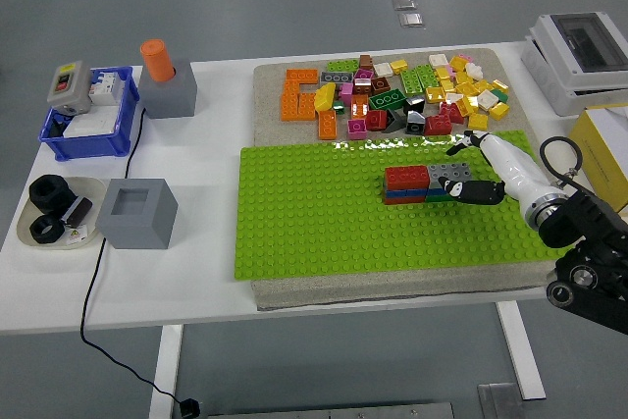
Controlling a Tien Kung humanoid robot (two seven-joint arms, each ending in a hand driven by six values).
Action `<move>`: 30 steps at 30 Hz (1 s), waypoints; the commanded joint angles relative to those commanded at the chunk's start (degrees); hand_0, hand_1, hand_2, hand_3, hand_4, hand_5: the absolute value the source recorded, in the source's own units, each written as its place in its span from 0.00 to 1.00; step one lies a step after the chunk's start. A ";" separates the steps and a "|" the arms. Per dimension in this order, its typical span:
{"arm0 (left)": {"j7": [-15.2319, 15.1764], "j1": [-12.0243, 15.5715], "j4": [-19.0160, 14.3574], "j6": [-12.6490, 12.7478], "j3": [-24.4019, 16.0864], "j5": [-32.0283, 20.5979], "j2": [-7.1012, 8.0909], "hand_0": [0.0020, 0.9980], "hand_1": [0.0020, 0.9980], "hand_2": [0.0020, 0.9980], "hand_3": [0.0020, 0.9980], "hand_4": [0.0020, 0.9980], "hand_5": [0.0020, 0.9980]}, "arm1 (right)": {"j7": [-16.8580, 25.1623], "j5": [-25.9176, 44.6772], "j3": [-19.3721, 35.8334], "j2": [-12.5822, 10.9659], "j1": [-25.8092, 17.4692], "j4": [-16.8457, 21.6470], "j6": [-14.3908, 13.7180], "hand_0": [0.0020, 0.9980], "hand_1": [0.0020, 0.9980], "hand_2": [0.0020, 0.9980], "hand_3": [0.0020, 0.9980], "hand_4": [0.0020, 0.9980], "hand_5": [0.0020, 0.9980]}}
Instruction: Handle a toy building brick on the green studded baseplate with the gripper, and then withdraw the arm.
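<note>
The green studded baseplate (pixel 314 213) lies on a beige mat in the middle of the table. On its right half stands a short stack of bricks: a red brick (pixel 405 177) and a grey brick (pixel 446 173) on top, blue and green ones beneath. My right hand (pixel 463 172), white with black fingers, reaches in from the right and sits at the stack's right end. Its fingers are spread: one black fingertip (pixel 456 149) points left and down, just behind the stack, and the thumb (pixel 466 190) rests against the stack's lower right end. It holds nothing. The left arm is out of view.
A pile of loose bricks (pixel 412 95) and orange plates (pixel 299 95) lie on the mat behind the baseplate. To the left stand a grey box (pixel 137 213), a blue bin (pixel 86 130), an orange peg block (pixel 165 80) and a tray of black nuts (pixel 49 213). White and yellow boxes (pixel 589 56) stand at the right edge.
</note>
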 joint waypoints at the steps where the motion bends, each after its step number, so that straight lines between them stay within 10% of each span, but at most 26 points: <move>1: -0.04 -0.01 0.00 0.00 0.04 -0.04 -0.01 0.83 0.88 0.82 0.70 0.87 0.59 | 0.05 0.14 -0.10 0.09 0.02 -0.13 0.00 1.00 0.94 0.97 0.65 0.61 0.24; 30: -0.34 -0.05 0.03 -0.08 0.32 -0.19 -0.05 0.83 0.88 0.82 0.70 0.87 0.59 | 1.00 2.76 -1.90 2.09 -0.42 -3.07 -0.15 1.00 0.94 0.96 0.65 0.62 0.23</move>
